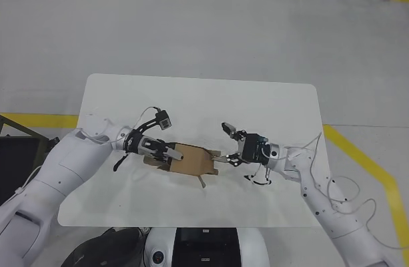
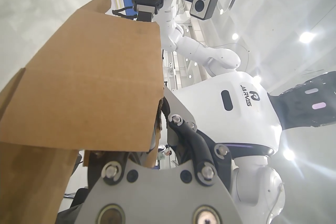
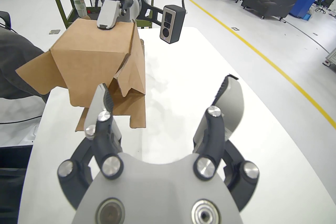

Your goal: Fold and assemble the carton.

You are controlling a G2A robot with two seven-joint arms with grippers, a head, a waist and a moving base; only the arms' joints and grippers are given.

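Steel-grey and splayed wide at the right gripper, with nothing between the pads and one finger seemingly laid against a hanging end flap of the carton. Pinched shut at the far end by the left gripper, clamped on the top panel's edge, probably to anchor the half-raised sleeve while the free side works the loose flaps inward. Held over the white table, between the two grippers, at a height that is hard to judge, with the lower flaps either resting on the surface or clear of it; cannot tell which. Brown corrugated board throughout: matte, stiff, creased along its score lines, raw fluted edges, notched tabs. Skewed rather than square, with one wall kinked inward and the end flaps drooping apart. Smooth and faintly glossy underneath, so likely to let the card slide unless kept pinned.
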